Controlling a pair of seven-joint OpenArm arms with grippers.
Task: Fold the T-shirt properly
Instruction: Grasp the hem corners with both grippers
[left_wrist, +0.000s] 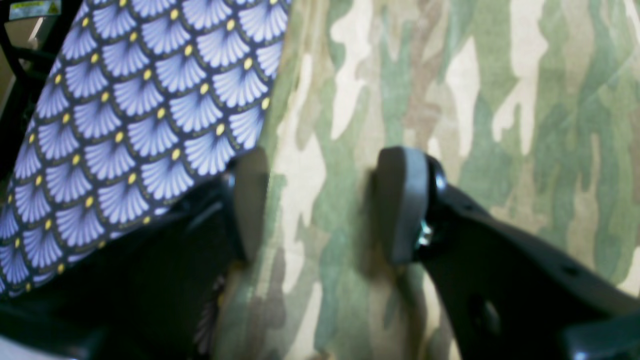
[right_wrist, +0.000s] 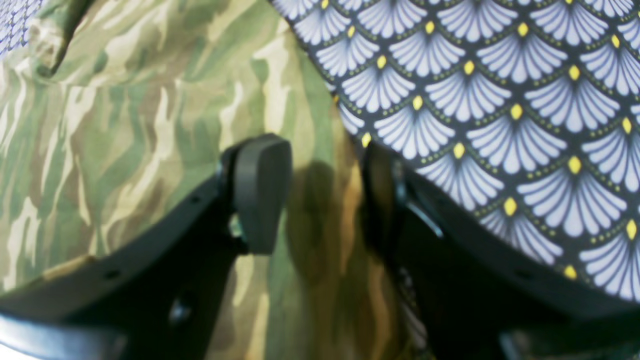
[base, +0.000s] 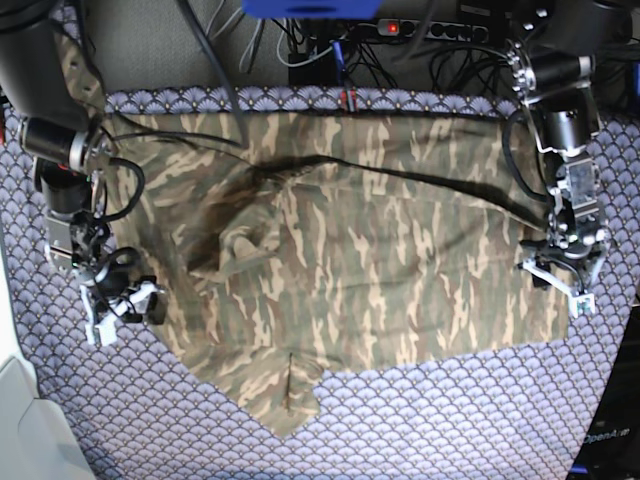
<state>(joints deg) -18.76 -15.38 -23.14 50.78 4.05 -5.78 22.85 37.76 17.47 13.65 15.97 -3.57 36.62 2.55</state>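
The T-shirt (base: 360, 260) is seen spread across the tabletop (base: 480, 420), its long axis running side to side between the two arms, with a rumpled ridge nearer the right arm.

The left end effector (left_wrist: 320, 205) is held with its pads apart, straddling the shirt's edge: one pad (left_wrist: 402, 200) is placed over the camouflage cloth, the other (left_wrist: 250, 200) sits right at the boundary with the purple scallop cloth. From this end effector the body of the shirt lies ahead and to the inner side. No cloth is pinched between the pads yet, as far as can be judged.

The right end effector (right_wrist: 325, 195) is likewise open, one pad (right_wrist: 262, 190) over the shirt, the other (right_wrist: 380, 195) on the tabletop side of the hem. The shirt extends away to its inner side.

Each arm is set at its own end of the garment, so neither is notably nearer. Whether the pads touch the fabric cannot be told. The coming move is judged to hinge on both edges being gripped and carried inward along that long axis.
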